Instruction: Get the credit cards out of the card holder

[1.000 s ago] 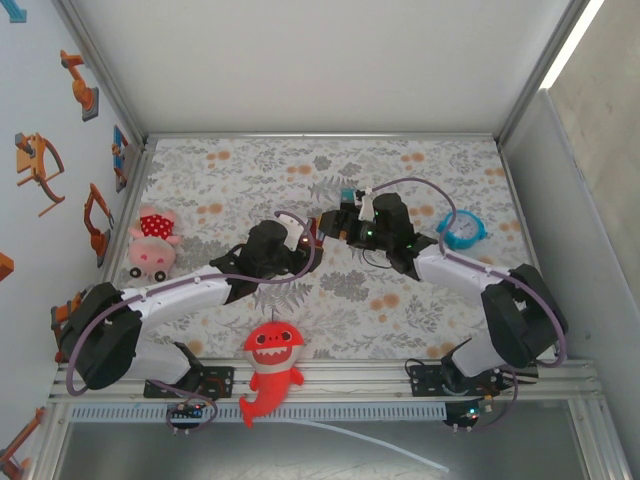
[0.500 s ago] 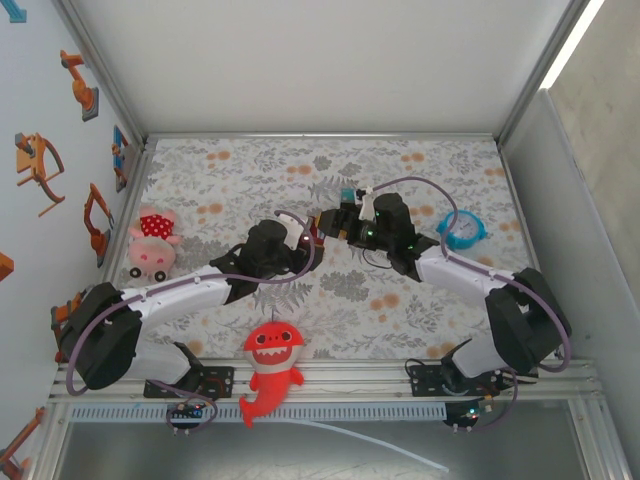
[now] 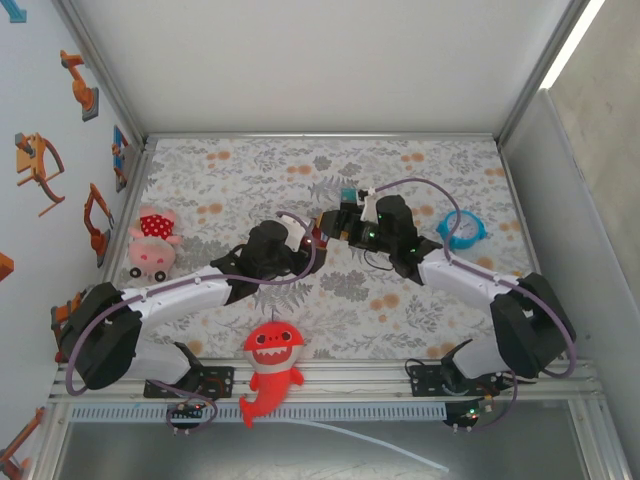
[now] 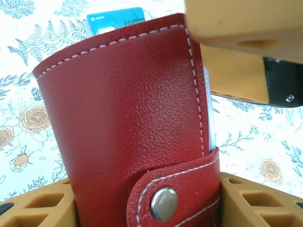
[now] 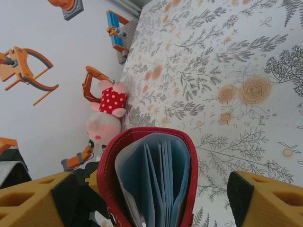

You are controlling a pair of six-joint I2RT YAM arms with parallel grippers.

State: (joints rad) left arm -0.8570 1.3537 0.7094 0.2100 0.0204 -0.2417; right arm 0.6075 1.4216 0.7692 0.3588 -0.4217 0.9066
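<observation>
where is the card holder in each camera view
top external: card holder, small dark red patch mid-table.
left wrist: card holder across the centre, red outer face, snap low.
right wrist: card holder bottom centre, seen end-on, bluish panels inside.
shared landmark: floral tablecloth.

A counter (image 3: 250, 175) covered in a pale cloth printed with grey ferns and orange roses stood inside a booth. A plain white back panel (image 3: 320, 60) rose from its far edge. A pale blue wall (image 3: 40, 230) with orange robot-arm stickers (image 3: 38, 165) stood along its left edge, and a bright light strip (image 3: 575, 40) glowed above the grey right wall (image 3: 590, 220).
</observation>
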